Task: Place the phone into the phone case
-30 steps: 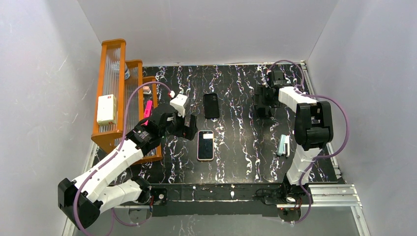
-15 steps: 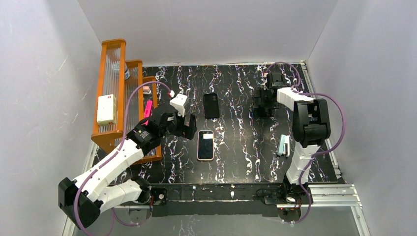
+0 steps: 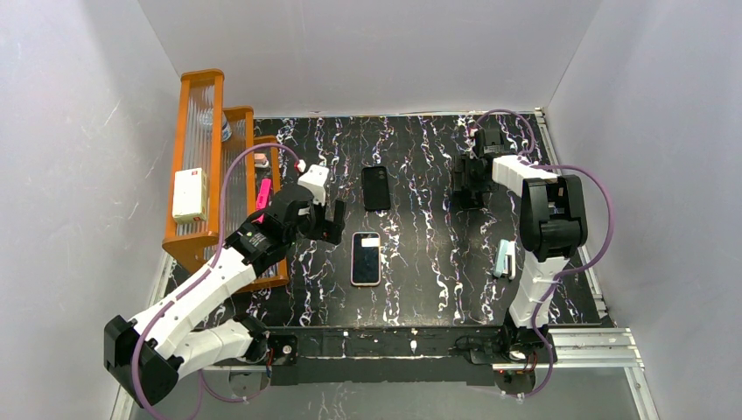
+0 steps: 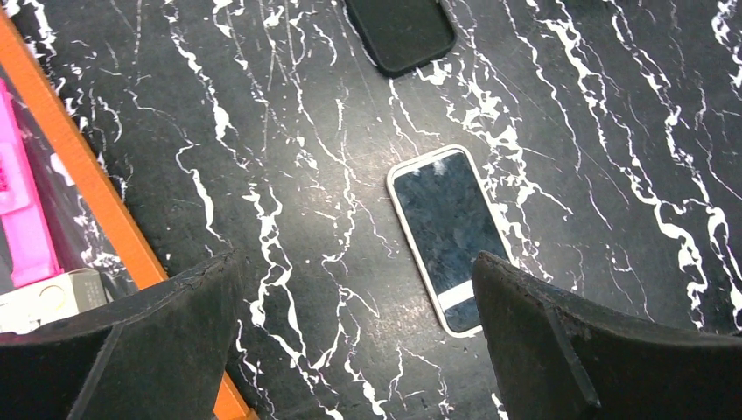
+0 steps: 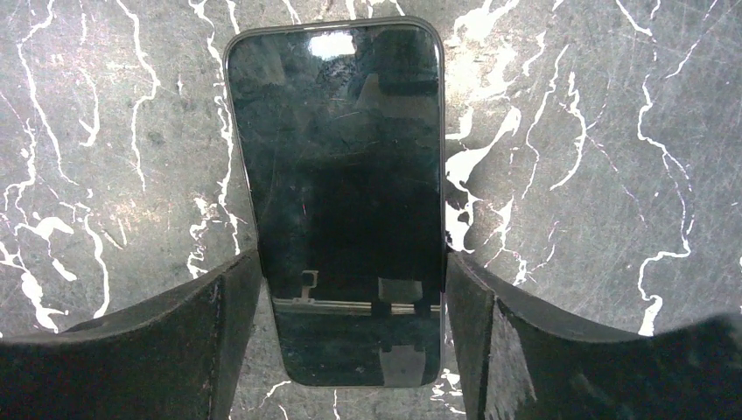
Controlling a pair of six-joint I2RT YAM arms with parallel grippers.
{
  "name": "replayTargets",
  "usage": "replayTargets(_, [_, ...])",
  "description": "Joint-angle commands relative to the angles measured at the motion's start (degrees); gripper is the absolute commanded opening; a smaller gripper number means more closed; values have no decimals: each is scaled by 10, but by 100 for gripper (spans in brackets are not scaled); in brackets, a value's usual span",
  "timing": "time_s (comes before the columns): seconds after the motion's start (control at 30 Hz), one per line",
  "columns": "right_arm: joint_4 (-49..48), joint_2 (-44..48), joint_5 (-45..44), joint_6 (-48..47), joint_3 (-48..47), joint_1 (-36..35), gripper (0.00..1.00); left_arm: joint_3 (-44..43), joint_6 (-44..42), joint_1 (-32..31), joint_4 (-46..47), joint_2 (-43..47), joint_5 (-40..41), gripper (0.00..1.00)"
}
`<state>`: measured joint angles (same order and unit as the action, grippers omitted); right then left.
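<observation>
We have the right gripper [image 5: 350, 262] down over the phone [image 5: 337, 192], which lies screen up at the far right of the table [image 3: 429, 254], well apart from the case [image 3: 366, 259] near the middle. The jaws are closed to the phone's width, with a pad against each long edge near its lower end. We cannot tell whether it is off the surface yet. To do this pick well, we judge the squeeze should be firm but light, since glossy glass and slim edges slip easily. The lift should go straight up and keep the phone level, so it does not pivot about a grip placed so near one end. The left gripper [image 4: 354, 271] hovers wide open and holds nothing, just left of the case, where it could pin the shell while we press the phone in. Another phone lies flat and shows a dark glossy face inside its pale rim. Beyond it lies the black case [image 3: 376, 188], open side up. The orange rack [image 3: 199, 87] at the left holds a white box [image 3: 190, 194] and a pink thing [image 3: 262, 194].
</observation>
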<state>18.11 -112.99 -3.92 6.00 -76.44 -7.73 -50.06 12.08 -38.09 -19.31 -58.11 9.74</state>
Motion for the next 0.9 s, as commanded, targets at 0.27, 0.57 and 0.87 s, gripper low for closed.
replayTargets(0.27, [-12,30,51,97,57,-10,69,-99,41,0,-2,-78,-16,97])
replayTargets(0.57, [1,68,50,159,107,-36,66,-191,112,0,-11,-263,22,79])
replayTargets(0.87, [-27,127,92,206,167,-46,61,-241,172,-1,39,-411,88,65])
